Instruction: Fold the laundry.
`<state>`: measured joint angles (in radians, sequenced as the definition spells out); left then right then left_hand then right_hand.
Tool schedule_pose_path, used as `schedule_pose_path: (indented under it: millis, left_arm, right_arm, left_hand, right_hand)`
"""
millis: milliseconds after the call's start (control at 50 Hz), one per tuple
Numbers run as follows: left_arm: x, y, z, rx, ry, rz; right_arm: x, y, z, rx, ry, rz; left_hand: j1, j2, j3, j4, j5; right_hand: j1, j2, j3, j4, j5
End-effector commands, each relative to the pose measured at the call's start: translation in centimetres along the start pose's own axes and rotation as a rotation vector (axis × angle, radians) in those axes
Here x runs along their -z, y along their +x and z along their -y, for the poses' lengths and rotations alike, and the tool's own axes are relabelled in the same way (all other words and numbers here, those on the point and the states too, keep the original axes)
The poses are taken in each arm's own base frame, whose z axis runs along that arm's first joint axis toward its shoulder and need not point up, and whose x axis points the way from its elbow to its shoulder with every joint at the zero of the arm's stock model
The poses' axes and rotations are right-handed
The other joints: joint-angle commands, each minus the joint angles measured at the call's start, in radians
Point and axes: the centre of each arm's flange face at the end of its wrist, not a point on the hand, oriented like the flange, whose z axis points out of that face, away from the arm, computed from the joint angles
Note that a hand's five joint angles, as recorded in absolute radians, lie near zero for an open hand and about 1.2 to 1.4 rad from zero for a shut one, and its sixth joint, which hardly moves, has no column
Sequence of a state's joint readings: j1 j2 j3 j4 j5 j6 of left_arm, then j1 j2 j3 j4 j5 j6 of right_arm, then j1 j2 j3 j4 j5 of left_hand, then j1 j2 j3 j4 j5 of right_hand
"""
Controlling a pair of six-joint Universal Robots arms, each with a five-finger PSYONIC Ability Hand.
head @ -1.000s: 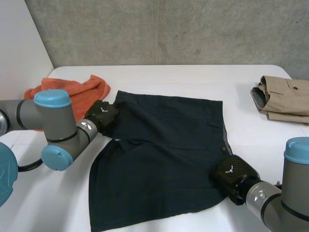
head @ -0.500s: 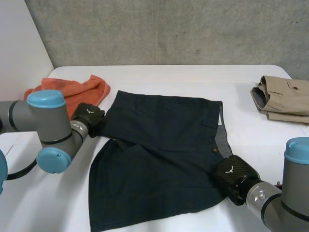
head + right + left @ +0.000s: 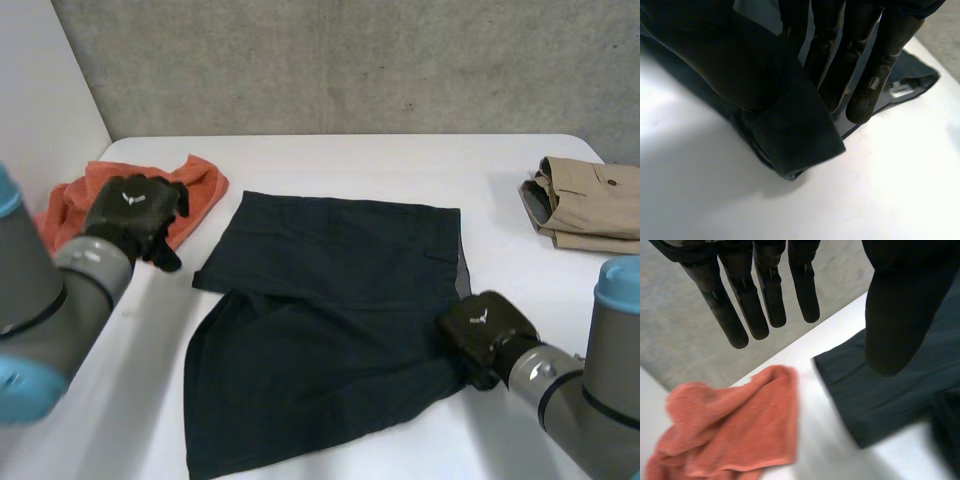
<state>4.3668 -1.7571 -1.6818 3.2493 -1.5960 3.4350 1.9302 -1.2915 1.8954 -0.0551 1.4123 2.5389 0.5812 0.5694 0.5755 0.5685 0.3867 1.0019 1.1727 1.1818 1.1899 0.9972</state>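
Dark navy shorts (image 3: 330, 320) lie spread on the white table (image 3: 330, 165), partly folded over themselves. My left hand (image 3: 135, 210) hangs open above the table, off the shorts' left edge and over the orange towel (image 3: 200, 185). In the left wrist view its fingers (image 3: 740, 305) are straight and hold nothing, with the towel (image 3: 730, 430) and a corner of the shorts (image 3: 900, 395) below. My right hand (image 3: 480, 330) is at the shorts' right edge. In the right wrist view its fingers (image 3: 855, 60) and thumb pinch a folded bit of that edge (image 3: 795, 140).
A folded tan garment (image 3: 590, 205) rests at the table's far right. The crumpled orange towel sits at the far left, near the wall. White tabletop lies bare behind the shorts and along the front edge.
My left hand has let go of the shorts' left corner, opened and drawn back left over the towel. The right hand has shifted slightly inward with the shorts' edge.
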Motion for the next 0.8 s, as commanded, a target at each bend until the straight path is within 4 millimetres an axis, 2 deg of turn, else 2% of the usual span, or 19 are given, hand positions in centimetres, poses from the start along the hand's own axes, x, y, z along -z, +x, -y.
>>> schedule_pose_path:
  millis: [20, 140, 340, 480, 640, 700, 720, 740, 780, 800]
  left_arm:
    - [7.5, 4.9, -2.3, 0.005, -0.134, -0.241]
    - [10.7, 6.1, -4.6, 0.064, -0.312, -0.306]
    - [13.1, 7.0, -6.0, 0.070, -0.391, -0.261]
    - [13.6, 7.6, -6.5, 0.042, -0.404, -0.265]
    - [12.4, 8.2, -7.7, 0.022, -0.425, -0.258]
    - [11.5, 8.2, -8.2, 0.011, -0.417, -0.213]
    - [11.3, 8.2, -8.2, 0.009, -0.414, -0.200]
    - [11.1, 8.0, -8.2, 0.006, -0.405, -0.174]
    - [11.0, 7.9, -8.0, 0.003, -0.394, -0.155]
    - [10.8, 7.9, -7.6, 0.001, -0.374, -0.145]
  right_arm:
    - [-0.8, 1.8, 2.3, -0.169, 0.065, -0.041]
    - [-1.1, 2.9, 2.9, -0.251, 0.073, -0.050]
    - [-2.1, 2.7, 1.9, -0.282, 0.035, -0.037]
    - [-2.4, 2.7, 1.6, -0.293, 0.030, -0.034]
    - [-2.4, 2.5, 1.5, -0.295, 0.025, -0.026]
    - [-2.4, 2.5, 1.4, -0.294, 0.024, -0.025]
    - [-2.4, 2.5, 1.4, -0.294, 0.022, -0.025]
    - [-2.4, 2.4, 1.4, -0.295, 0.021, -0.024]
    - [-2.3, 2.3, 1.3, -0.292, 0.020, -0.020]
    - [-2.3, 2.3, 1.3, -0.292, 0.020, -0.020]
  left_hand:
    - [0.035, 0.046, 0.040, 0.047, 0.054]
    - [0.040, 0.052, 0.046, 0.053, 0.060]
    - [0.035, 0.046, 0.040, 0.047, 0.054]
    - [0.032, 0.043, 0.037, 0.044, 0.052]
    - [0.043, 0.055, 0.049, 0.056, 0.063]
    - [0.175, 0.187, 0.180, 0.187, 0.195]
    - [0.289, 0.301, 0.294, 0.302, 0.309]
    - [0.569, 0.581, 0.575, 0.582, 0.589]
    - [0.791, 0.803, 0.796, 0.804, 0.811]
    - [0.815, 0.827, 0.821, 0.828, 0.835]
  right_hand:
    - [0.394, 0.224, 0.214, 0.206, 0.225]
    - [0.394, 0.224, 0.214, 0.206, 0.225]
    - [0.394, 0.224, 0.214, 0.206, 0.225]
    - [0.394, 0.224, 0.214, 0.206, 0.225]
    - [0.394, 0.224, 0.214, 0.206, 0.225]
    - [0.394, 0.224, 0.214, 0.206, 0.225]
    - [0.394, 0.224, 0.214, 0.206, 0.225]
    - [0.394, 0.224, 0.214, 0.206, 0.225]
    - [0.394, 0.224, 0.214, 0.206, 0.225]
    - [0.394, 0.224, 0.214, 0.206, 0.225]
